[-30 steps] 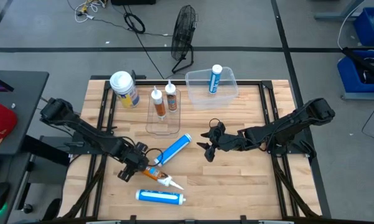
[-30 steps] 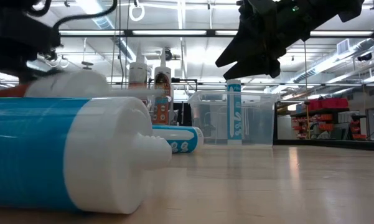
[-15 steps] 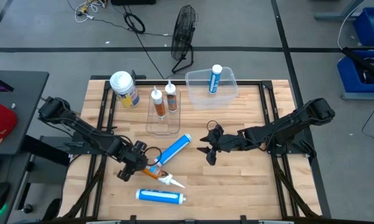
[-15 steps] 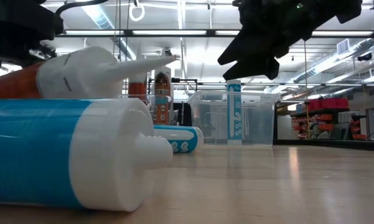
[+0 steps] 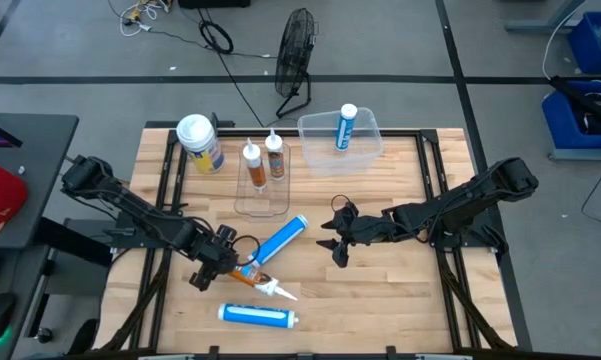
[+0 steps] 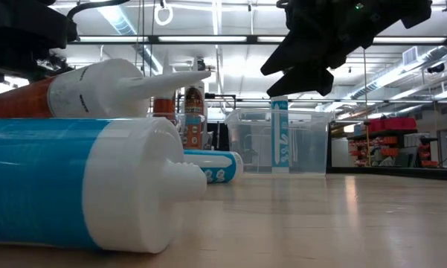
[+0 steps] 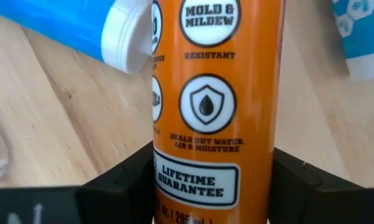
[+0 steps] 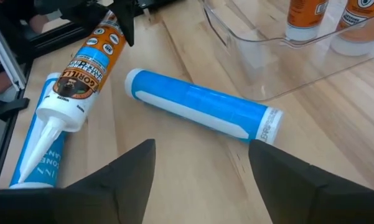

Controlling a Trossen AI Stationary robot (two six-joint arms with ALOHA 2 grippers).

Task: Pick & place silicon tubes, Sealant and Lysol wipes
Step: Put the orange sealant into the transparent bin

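My left gripper point(image 5: 223, 262) is shut on an orange sealant tube point(image 5: 248, 277) with a white nozzle, near the table's front left. My right gripper point(image 5: 335, 246) is open and empty above the table's middle, just right of a blue silicone tube point(image 5: 280, 240) lying on its side. A second blue tube point(image 5: 257, 316) lies near the front edge. The Lysol wipes canister point(image 5: 200, 143), white lid and yellow-and-blue label, stands upright at the far left. Two orange tubes point(image 5: 263, 162) stand in a clear tray. A third blue tube point(image 5: 344, 127) stands in a clear bin. My left gripper pinches the orange tube's body near its rear end point(image 7: 215, 180) between its two fingers point(image 7: 121, 183), which lie across the tube. The tube is tilted, its nozzle point(image 6: 175, 77) raised off the table. The near blue tube hides whether the rear end is clear.
The clear tray point(image 5: 260, 200) and clear bin point(image 5: 365, 150) stand at the far middle of the table. A black fan point(image 5: 296, 60) stands on the floor beyond the far edge. Bare wood lies at the table's front right point(image 5: 380, 300).
My left gripper has lifted the orange sealant tube; its nozzle end has risen and now points slightly upward. My right gripper has stayed open, hovering near the middle blue tube.
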